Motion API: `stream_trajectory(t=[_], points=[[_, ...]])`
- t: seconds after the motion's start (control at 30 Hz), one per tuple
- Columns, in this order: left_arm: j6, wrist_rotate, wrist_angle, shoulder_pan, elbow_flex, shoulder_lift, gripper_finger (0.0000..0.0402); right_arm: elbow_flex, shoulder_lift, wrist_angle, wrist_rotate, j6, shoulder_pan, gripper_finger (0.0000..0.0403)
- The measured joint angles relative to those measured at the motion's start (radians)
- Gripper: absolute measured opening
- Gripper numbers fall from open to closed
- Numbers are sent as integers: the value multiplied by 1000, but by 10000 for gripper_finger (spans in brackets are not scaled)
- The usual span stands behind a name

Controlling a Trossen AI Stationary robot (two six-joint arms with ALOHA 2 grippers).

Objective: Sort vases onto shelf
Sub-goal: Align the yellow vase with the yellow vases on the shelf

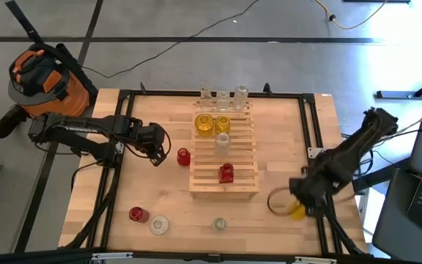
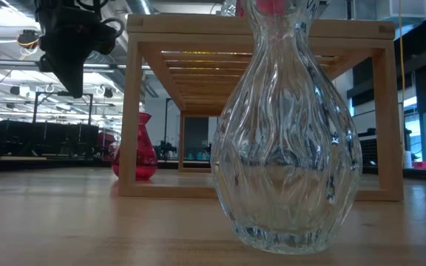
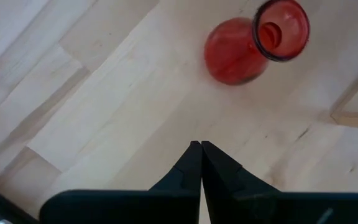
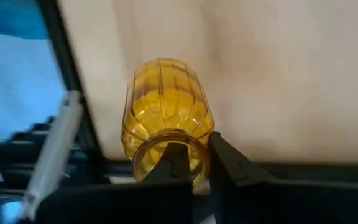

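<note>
The slatted wooden shelf (image 1: 224,158) stands mid-table and bears three clear vases (image 1: 223,95) at its far end, two yellow ones (image 1: 204,125), one more clear one and a red one (image 1: 226,173). A red vase (image 1: 184,156) stands on the table left of the shelf and also shows in the left wrist view (image 3: 253,43). My left gripper (image 1: 160,150) is shut and empty, above the table just left of this vase (image 3: 201,146). My right gripper (image 1: 299,202) is near the table's right front, shut on a yellow vase (image 4: 166,118). My right gripper holds the yellow vase by the rim of its mouth (image 4: 197,146). One finger (image 4: 176,158) is inside the neck and the other (image 4: 225,162) is outside. The fingers come from above, along the vase's length. I cannot tell whether its base is on the table.
A red vase (image 1: 138,214) and two clear vases (image 1: 158,224) (image 1: 219,224) stand near the front edge; one clear vase fills the low view (image 2: 287,133). A loop of dark cable shows beside my right gripper. Black frame rails run along the table's sides (image 1: 317,125).
</note>
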Motion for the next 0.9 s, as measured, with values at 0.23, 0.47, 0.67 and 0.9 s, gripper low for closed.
stream_trajectory(t=[0.23, 0.47, 0.67, 0.9], points=[[47, 25, 22, 65, 0, 0, 0, 338, 2, -327, 226, -336, -329, 1], [48, 38, 51, 96, 0, 0, 0, 650, 181, -374, 346, -772, -742, 1], [46, 79, 45, 96, 0, 0, 0, 907, 384, -373, 380, -1026, -947, 0], [36, 104, 39, 96, 0, 0, 0, 1057, 525, -374, 297, -1185, -1040, 0]])
